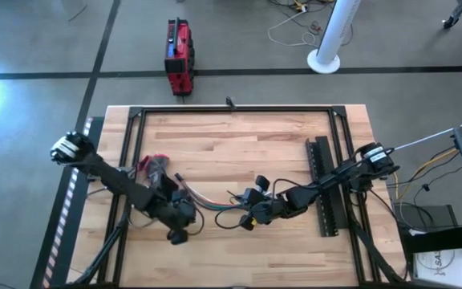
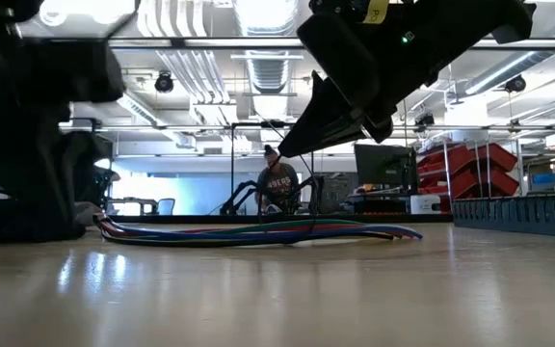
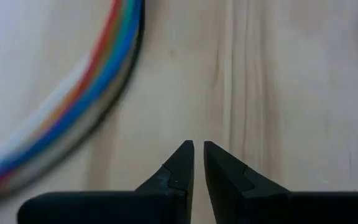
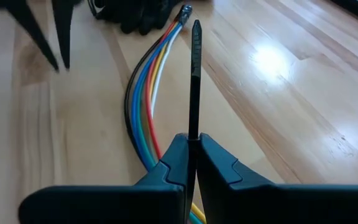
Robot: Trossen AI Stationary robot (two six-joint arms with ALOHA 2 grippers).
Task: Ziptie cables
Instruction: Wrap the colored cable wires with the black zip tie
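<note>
Right gripper [image 4: 193,163] pinching the ziptie [image 4: 195,74] between closed fingers, strip sticking straight out past the tips, free end pointing across the table [image 1: 239,136] toward the left arm. Cables [image 4: 143,99] lying flat on the wood, just beside and below the strip, running roughly along the same line before curving off under the gripper; far end, with its small connector, lying near the strip's tip. In the high view, right gripper [image 1: 251,215] hovering over the near-centre of the table, cables [image 1: 211,202] stretching between the two arms.

Left gripper [image 3: 198,163] hanging close above the bare wood with fingers nearly together, a thin gap showing, holding nothing. Cables [image 3: 73,99] sweeping past it in a curve, off to one side, not between the fingers. In the high view, left gripper [image 1: 179,233] sitting near the cables' left end.

Judging: strip running nearly parallel to the bundle, so probably needing turning crosswise and slipping under the wires. Right arm carrying the strip; left arm nearer the cables' far end, likely best placed for lifting them.

In the low view, cables [image 2: 258,231] resting on the wood.
</note>
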